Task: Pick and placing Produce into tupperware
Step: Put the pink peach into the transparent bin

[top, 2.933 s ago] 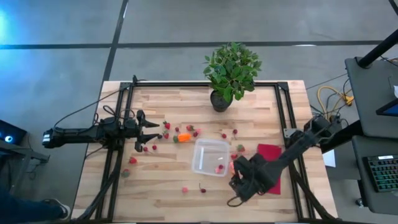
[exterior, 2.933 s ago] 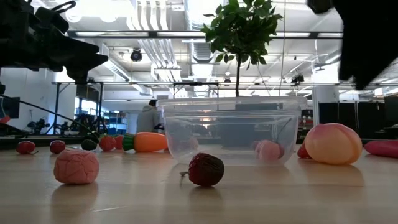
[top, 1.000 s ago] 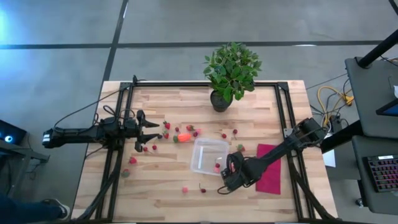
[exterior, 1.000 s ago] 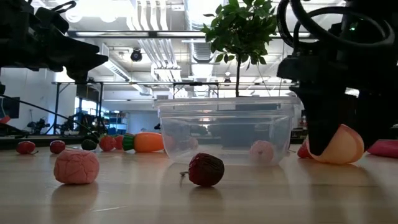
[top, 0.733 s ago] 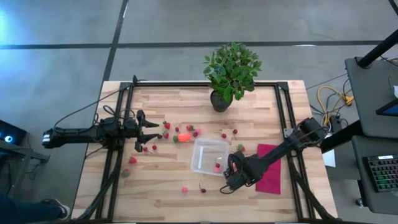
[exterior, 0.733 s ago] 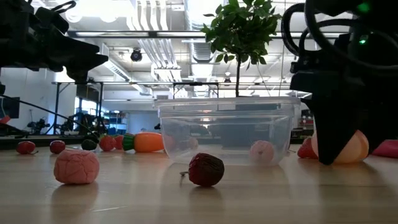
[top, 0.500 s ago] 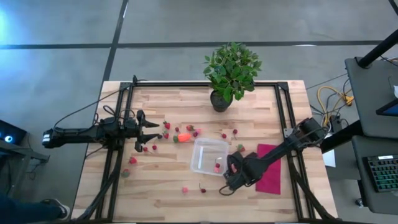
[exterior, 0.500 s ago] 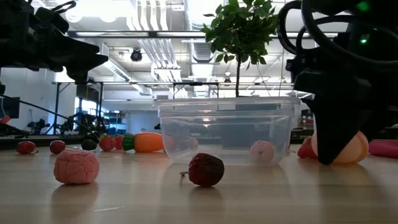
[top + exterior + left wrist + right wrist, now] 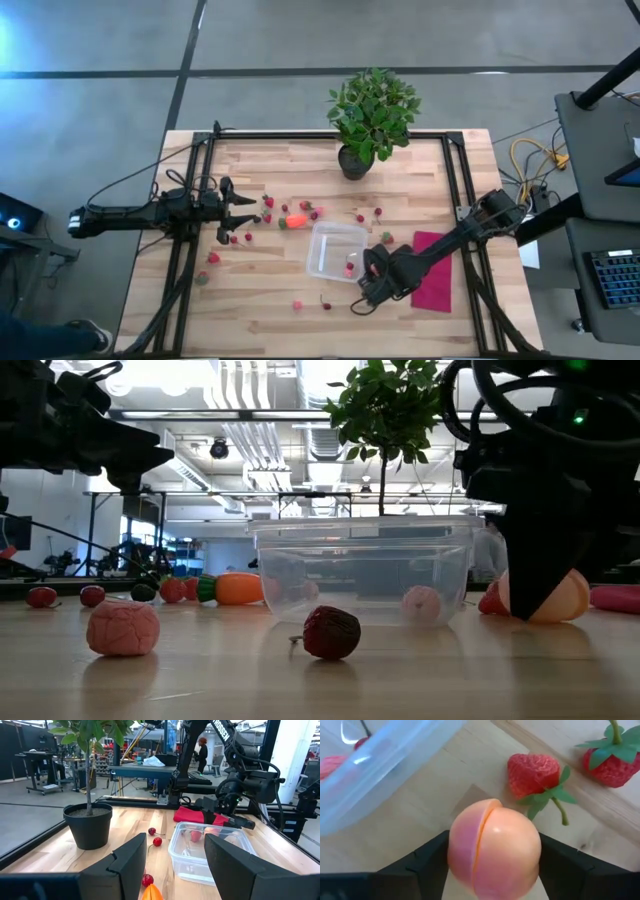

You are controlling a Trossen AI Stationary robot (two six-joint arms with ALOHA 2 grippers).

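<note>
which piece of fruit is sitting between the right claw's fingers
The round orange-pink peach, beside the clear container. The right claw brackets it on both sides; the small red strawberries lie loose on the table.

You have a leafy plant [image 9: 372,110] in a dark pot [image 9: 88,824] at the far edge of the wooden table [image 9: 270,165], a magenta cloth [image 9: 438,276] lying flat near its right edge, and a person [image 9: 240,548] standing far back in the room.
</note>
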